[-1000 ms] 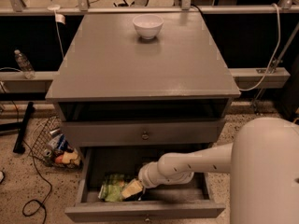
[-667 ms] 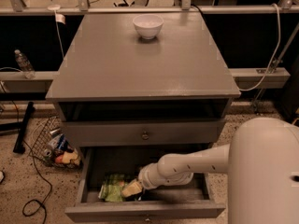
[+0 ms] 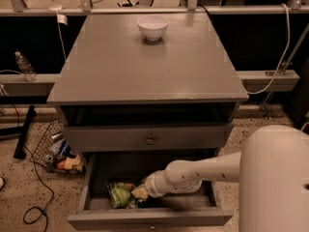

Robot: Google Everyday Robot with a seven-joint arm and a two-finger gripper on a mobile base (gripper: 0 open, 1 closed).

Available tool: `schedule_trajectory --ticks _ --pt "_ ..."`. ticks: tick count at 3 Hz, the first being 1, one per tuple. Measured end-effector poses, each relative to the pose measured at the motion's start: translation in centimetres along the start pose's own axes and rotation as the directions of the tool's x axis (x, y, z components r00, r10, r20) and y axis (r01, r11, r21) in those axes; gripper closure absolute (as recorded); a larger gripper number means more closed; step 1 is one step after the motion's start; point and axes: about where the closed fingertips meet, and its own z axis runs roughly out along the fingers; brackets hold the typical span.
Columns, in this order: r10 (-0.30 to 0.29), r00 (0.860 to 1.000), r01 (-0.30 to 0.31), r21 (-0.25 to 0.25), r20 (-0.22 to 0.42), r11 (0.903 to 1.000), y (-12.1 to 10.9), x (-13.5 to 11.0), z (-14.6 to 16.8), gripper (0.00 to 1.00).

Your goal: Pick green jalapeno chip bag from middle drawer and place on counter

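Observation:
The green jalapeno chip bag (image 3: 119, 194) lies in the left front part of the open drawer (image 3: 149, 218), the lowest one. My white arm reaches into the drawer from the right. My gripper (image 3: 140, 193) is at the bag's right edge, touching or very close to it. The counter (image 3: 145, 66) is the grey cabinet top above, with a white bowl (image 3: 152, 26) near its far edge.
A closed grey drawer front with a round knob (image 3: 150, 139) sits above the open drawer. A wire basket of items (image 3: 60, 153) and cables lie on the floor to the left. A plastic bottle (image 3: 24, 66) stands on a ledge at left.

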Motion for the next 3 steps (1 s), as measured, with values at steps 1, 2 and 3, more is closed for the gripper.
schedule_trajectory --ticks 1,2,3 --pt "0.023 0.999 -0.021 -0.058 0.032 0.9981 -0.3 0.0 -1.0 0.87" --pt "0.052 0.989 -0.032 -0.141 0.135 0.9895 -1.2 -1.2 -3.3 1.00" --pt "0.039 0.955 0.023 -0.207 0.293 0.9781 -1.9 -3.4 -8.7 1.00"
